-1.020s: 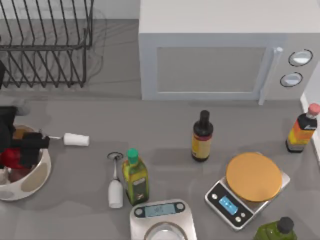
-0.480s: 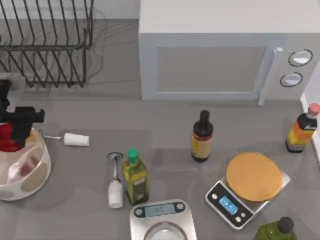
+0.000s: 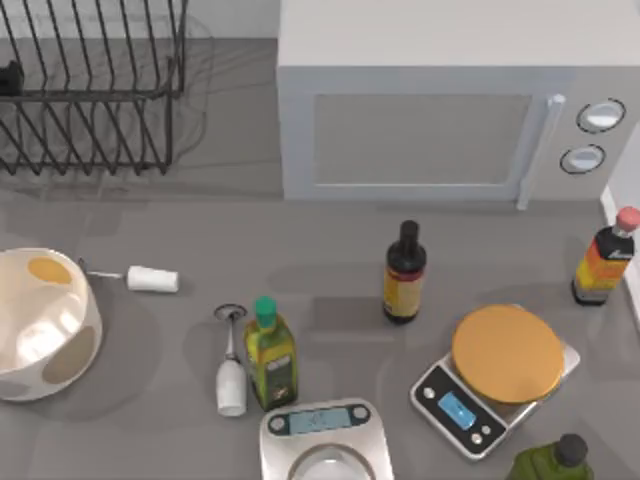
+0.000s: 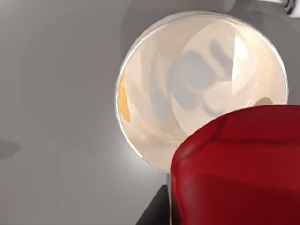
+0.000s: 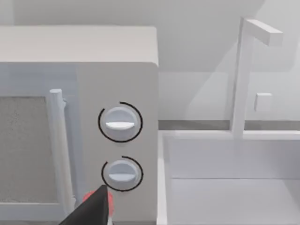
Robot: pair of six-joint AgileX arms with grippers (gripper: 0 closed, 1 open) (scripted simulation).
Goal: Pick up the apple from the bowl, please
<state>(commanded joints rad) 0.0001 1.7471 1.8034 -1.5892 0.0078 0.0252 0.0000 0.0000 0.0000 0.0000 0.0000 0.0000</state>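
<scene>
The apple [image 4: 236,166] sits close under the left wrist camera, lifted clear above the bowl [image 4: 140,93], whose pale inside lies below it with nothing in it. A dark part of the left claw shows at the apple's lower edge, so I judge the left claw to be clamped on the apple, though its fingertips are out of sight behind the fruit. From above, the bowl [image 3: 85,330] stands at the left edge of the surface, its hollow bare, with a white-handled metal utensil [image 3: 152,279] lying just beside it and another on its side near a green-capped oil bottle [image 3: 270,355].

The pick looks done; what remains is keeping hold. The fruit is round and glossy, so a weak or off-centre pinch could let it roll out of the claw, and a sudden swing would make that likelier. Should it drop, it may land back in the bowl or strike the rim and run off the left edge.

The right arm is parked facing the microwave [image 5: 77,117]; whether its claw is apart or together I cannot tell.
</scene>
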